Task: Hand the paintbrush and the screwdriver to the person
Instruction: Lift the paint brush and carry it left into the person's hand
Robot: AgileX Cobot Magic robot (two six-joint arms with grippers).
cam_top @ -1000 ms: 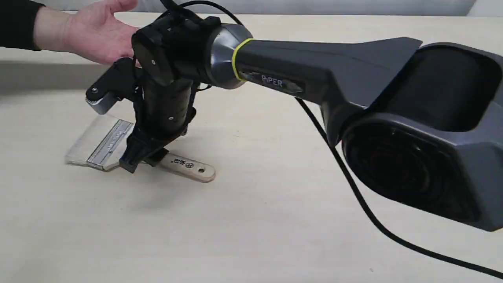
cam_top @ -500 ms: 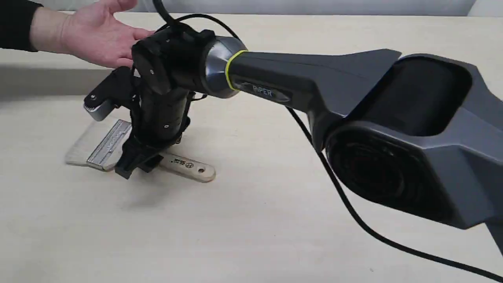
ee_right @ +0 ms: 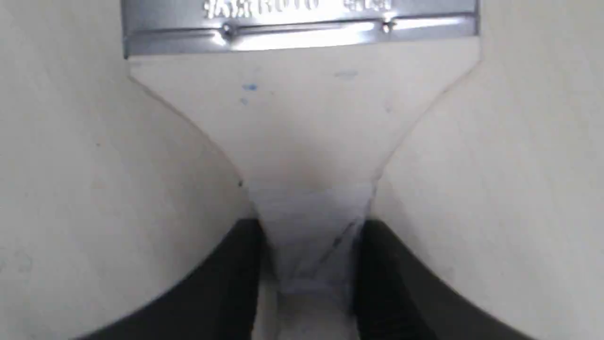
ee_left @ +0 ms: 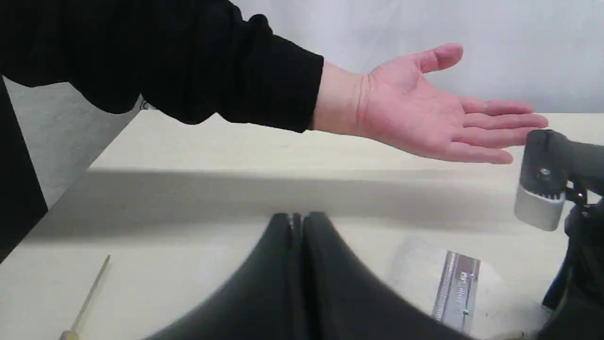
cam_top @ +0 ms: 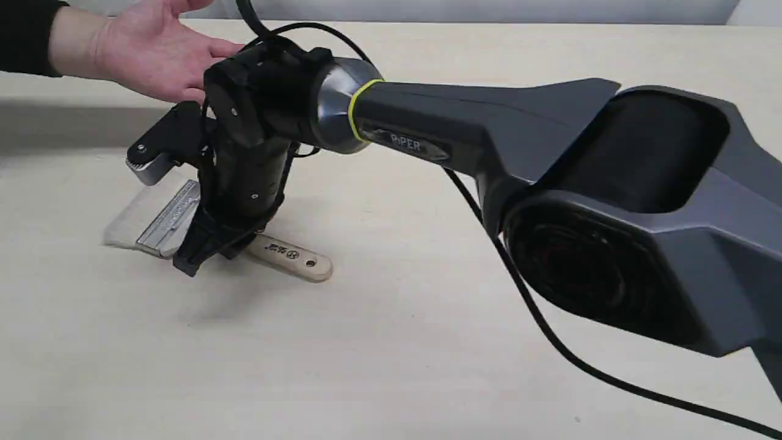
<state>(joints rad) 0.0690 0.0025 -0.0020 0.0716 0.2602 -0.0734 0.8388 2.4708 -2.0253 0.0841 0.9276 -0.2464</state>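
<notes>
The paintbrush [cam_top: 287,258] lies on the table at the left, bristles pointing left. My right gripper [cam_top: 204,253] reaches across and is shut on its narrow neck just behind the silver ferrule. In the right wrist view both black fingers [ee_right: 236,274] press the sides of the paintbrush [ee_right: 306,118]. The person's open hand [cam_top: 146,49] hovers palm up just behind and above that wrist. My left gripper [ee_left: 296,224] is shut and empty, facing the hand [ee_left: 424,108]. Only the thin metal shaft and the tip of the yellowish handle of the screwdriver [ee_left: 89,293] show, on the table beside the left gripper.
The right arm's dark grey forearm [cam_top: 489,116] spans the scene from the right. Its black cable [cam_top: 550,342] trails over the pale table [cam_top: 397,354]. A band of shadow [cam_top: 61,128] runs along the back left under the hand.
The right gripper has dropped a little and moved left onto the brush's neck. The brush has shifted slightly with it. The person's hand has stayed in place.
</notes>
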